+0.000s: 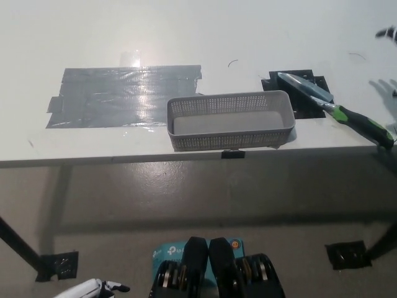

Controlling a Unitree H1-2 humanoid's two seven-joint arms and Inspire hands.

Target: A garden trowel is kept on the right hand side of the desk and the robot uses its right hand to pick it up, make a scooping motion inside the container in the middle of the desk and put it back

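The garden trowel [335,107] lies flat on the desk at the right. Its grey blade rests on a black tape patch [302,98], and its green and black handle points toward the desk's right front corner. Nothing touches it. Only a black sliver of my right hand [388,33] shows at the picture's right edge, well behind and above the trowel's handle. The grey mesh container [231,119] stands in the middle near the front edge, with nothing in it. A small part of my white left hand [94,288] rests at the bottom left, in front of the desk.
A large patch of grey tape [124,94] covers the white desk [186,37] left of the container. The front edge of the desk runs just before the container. Below it are the floor and black desk feet [347,254].
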